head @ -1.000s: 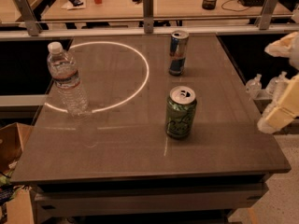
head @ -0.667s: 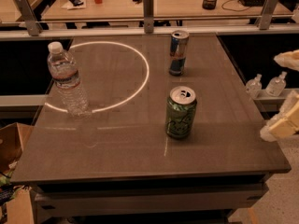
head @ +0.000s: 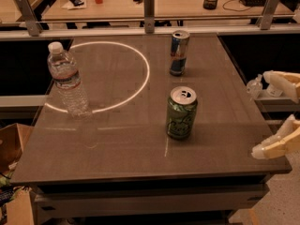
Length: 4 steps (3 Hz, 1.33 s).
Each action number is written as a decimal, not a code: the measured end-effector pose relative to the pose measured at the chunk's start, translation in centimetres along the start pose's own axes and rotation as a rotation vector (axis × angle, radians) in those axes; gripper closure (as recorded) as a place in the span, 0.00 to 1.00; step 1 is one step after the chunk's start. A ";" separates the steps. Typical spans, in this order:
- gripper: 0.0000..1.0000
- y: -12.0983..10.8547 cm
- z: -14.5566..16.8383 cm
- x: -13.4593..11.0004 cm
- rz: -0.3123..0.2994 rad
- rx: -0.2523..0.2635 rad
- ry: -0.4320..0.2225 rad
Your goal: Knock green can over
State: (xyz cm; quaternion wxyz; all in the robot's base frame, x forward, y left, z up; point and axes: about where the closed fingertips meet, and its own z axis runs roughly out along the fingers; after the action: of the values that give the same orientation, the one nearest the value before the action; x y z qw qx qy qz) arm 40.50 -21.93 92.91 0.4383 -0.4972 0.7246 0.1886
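Note:
The green can (head: 181, 113) stands upright near the middle of the grey table (head: 117, 144), its silver top and pull-tab facing up. My gripper (head: 260, 114) is at the right edge of the view, beside the table's right edge and well to the right of the can, not touching it. Its two pale fingers (head: 276, 146) are spread wide apart with nothing between them. The rest of the arm is out of view.
A taller blue-and-silver can (head: 179, 53) stands behind the green can. A clear water bottle (head: 68, 80) stands at the left, on a bright ring of light. A rail with metal posts (head: 149, 11) runs along the far edge. A cardboard box (head: 14, 144) sits at the lower left.
My gripper has moved down the right side of the view, toward the table's near right corner. The green can and the other objects have not moved.

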 end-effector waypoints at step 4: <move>0.00 5.2 3.7 -4.9 0.076 -0.075 -0.389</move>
State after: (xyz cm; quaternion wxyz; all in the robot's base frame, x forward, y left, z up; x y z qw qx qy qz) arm 38.15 -14.37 94.09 0.5439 -0.4398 0.6370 0.3242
